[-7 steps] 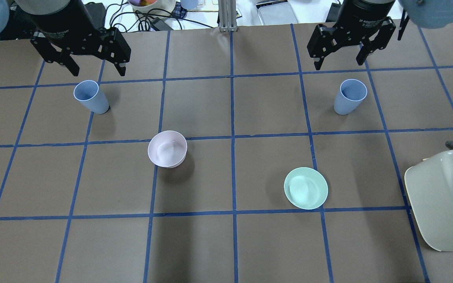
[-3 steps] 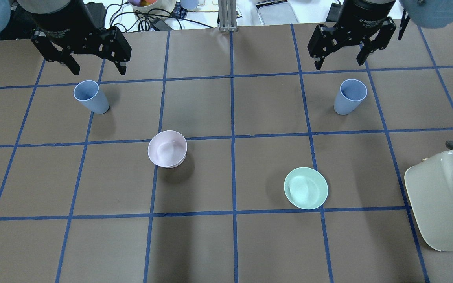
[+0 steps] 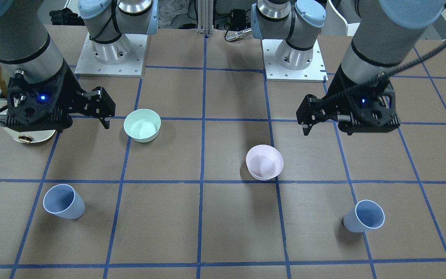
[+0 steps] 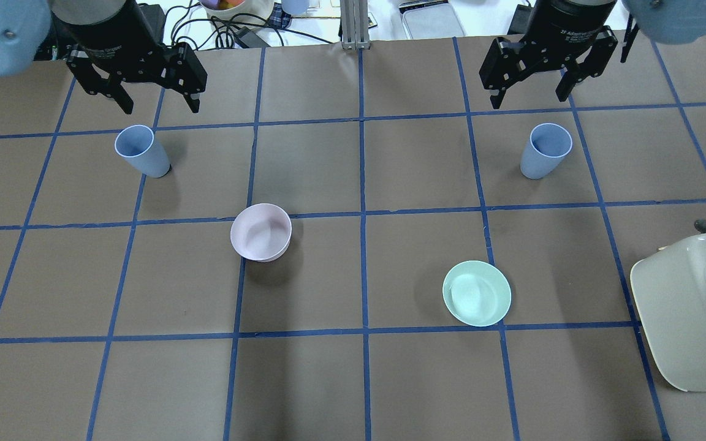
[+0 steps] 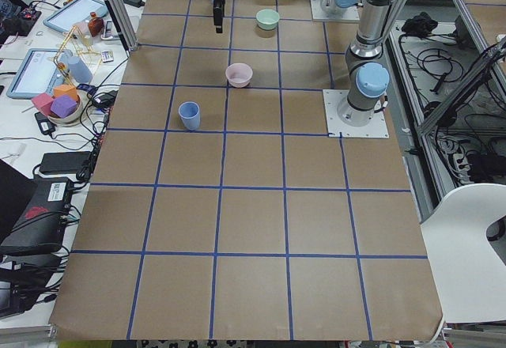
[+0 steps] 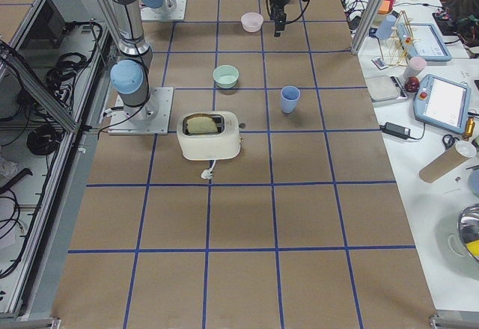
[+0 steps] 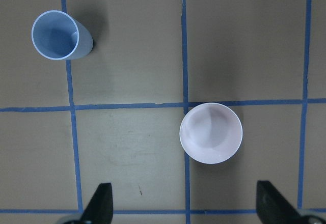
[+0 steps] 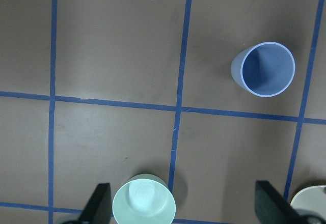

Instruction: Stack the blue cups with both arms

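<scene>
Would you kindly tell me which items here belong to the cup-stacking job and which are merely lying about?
Job: left cup, right cup, left gripper, right gripper.
Lying about: pink bowl, green bowl, toaster.

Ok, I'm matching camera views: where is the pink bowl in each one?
Front-facing: pink bowl right of centre.
Overhead: bowl left of centre.
Exterior left: bowl upper middle.
Exterior right: bowl at top centre.
Left wrist: bowl lower right of centre.
Right wrist: not in it.
Shared landmark: the blue tape crossing beside its rim.
</scene>
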Tool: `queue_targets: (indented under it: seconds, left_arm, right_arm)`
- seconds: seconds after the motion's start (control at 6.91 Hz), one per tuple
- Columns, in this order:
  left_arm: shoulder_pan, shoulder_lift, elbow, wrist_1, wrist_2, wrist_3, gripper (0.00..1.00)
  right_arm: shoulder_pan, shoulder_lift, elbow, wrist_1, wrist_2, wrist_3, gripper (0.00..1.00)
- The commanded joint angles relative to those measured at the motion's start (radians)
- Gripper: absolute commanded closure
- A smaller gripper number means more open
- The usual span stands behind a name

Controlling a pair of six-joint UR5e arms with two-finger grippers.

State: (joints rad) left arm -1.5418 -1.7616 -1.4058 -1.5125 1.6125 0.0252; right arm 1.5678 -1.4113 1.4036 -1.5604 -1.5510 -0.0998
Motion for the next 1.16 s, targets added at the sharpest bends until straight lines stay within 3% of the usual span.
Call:
queue_targets:
  seconds: [0.0, 0.43, 0.58, 0.72, 0.87, 1.01]
  left_arm:
    - [0.072, -0.160, 0.010, 0.061, 0.004, -0.004, 0.00]
    - [0.147, -0.301, 0.005, 0.153, 0.024, 0.007, 0.04]
    - [0.163, -0.326, 0.013, 0.205, 0.094, 0.016, 0.04]
    - [0.164, -0.350, 0.011, 0.250, 0.096, 0.021, 0.06]
    - [0.166, -0.363, 0.010, 0.261, 0.098, 0.033, 0.27]
    - [0.166, -0.369, 0.010, 0.264, 0.098, 0.035, 0.38]
  right_arm:
    - [0.000, 0.000, 0.000, 0.000, 0.000, 0.000, 0.00]
    - [0.000, 0.000, 0.000, 0.000, 0.002, 0.000, 0.00]
    - [0.000, 0.000, 0.000, 0.000, 0.002, 0.000, 0.00]
    - [0.000, 0.000, 0.000, 0.000, 0.000, 0.000, 0.00]
    - [0.000, 0.000, 0.000, 0.000, 0.000, -0.001, 0.00]
    - [0.000, 0.000, 0.000, 0.000, -0.001, 0.000, 0.00]
